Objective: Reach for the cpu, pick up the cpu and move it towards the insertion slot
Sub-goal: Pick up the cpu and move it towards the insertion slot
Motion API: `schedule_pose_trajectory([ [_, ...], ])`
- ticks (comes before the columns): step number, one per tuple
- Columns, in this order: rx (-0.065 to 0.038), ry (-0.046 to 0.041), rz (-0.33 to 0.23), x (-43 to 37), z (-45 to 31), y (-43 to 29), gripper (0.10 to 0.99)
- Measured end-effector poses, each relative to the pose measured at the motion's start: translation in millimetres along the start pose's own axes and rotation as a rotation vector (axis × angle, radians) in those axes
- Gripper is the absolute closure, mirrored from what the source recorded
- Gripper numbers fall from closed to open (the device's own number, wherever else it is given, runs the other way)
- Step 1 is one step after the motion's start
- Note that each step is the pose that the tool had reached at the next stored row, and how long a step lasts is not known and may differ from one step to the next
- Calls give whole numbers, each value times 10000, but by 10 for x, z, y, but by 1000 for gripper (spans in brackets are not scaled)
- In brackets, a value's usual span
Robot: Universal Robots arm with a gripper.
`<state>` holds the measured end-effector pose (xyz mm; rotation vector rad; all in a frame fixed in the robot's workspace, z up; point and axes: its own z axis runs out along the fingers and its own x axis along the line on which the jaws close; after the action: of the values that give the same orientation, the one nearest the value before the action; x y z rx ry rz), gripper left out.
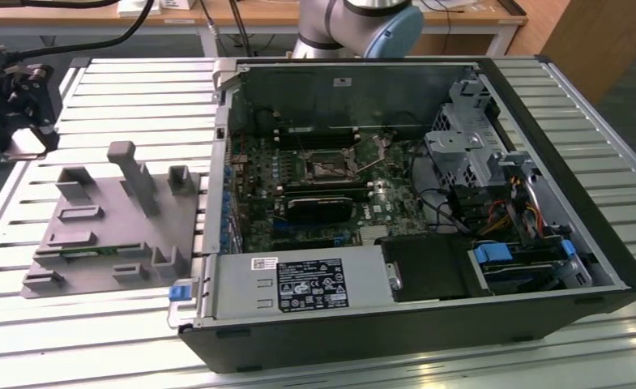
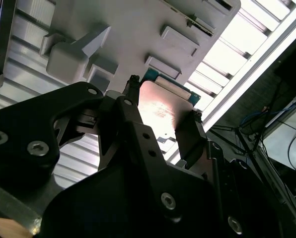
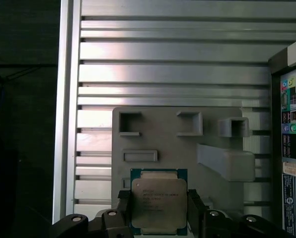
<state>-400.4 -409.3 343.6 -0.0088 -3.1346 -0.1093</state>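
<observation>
Gripper [image 3: 159,204] has the cpu [image 3: 158,191] btwn its two black fingers [image 3: 124,210]. The jaws are closed down to chip width, one pressing on each of two opposite edges. Silvery lid faces the first wrist cam, green rim showing round it.

In the second wrist view the cpu [image 2: 161,110] is seen edge-on, w/ a finger [image 2: 187,135] on either side. It looks lifted clear of the grey tray [image 2: 128,34] behind it, though the angle makes that hard to confirm.

Exterior view: gripper [image 1: 23,121] hangs at approx 10 o'clock from the tray [image 1: 91,243], over the slatted metal table [image 1: 134,89]. The open PC case [image 1: 609,235] lies at 3 o'clock from the tray, just beside it. The insertion slot [image 1: 326,167] sits on the board inside, at approx 3 o'clock from the gripper and well apart from it.
</observation>
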Motion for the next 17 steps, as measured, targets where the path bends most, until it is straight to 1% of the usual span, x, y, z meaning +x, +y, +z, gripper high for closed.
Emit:
schedule_pose_trajectory([
  [9, -1, 1, 0, -67, -2, 1, 545],
  [17, -3, 1, 1, -153, -3, 1, 545],
])
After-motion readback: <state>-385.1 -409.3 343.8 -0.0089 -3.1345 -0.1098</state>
